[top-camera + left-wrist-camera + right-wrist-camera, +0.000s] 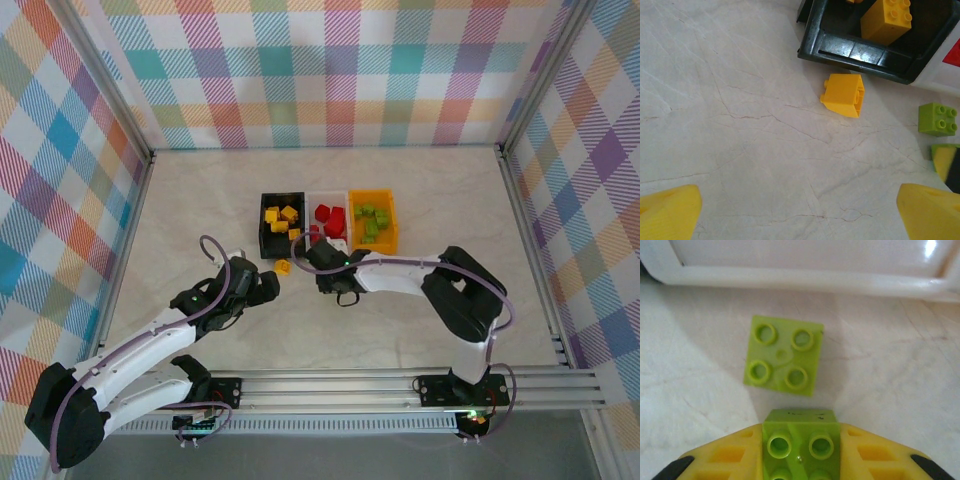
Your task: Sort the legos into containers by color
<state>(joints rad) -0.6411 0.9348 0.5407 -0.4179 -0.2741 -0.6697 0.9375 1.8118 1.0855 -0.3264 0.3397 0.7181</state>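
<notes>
Two green bricks count here: the held brick (801,445) is clamped in the right pincer (322,262), jaws closed onto it; the spare brick (783,356) lies studs-up on the counter (900,370) just ahead, short of the white bin (805,280). The orange bin (374,248) w/ the greens is ahead and to the right, so a rightward carry is judged needed. The left pincer (800,210) is spread wide & empty; a yellow brick (843,95) is ahead-right, beside the black bin (860,52).
</notes>
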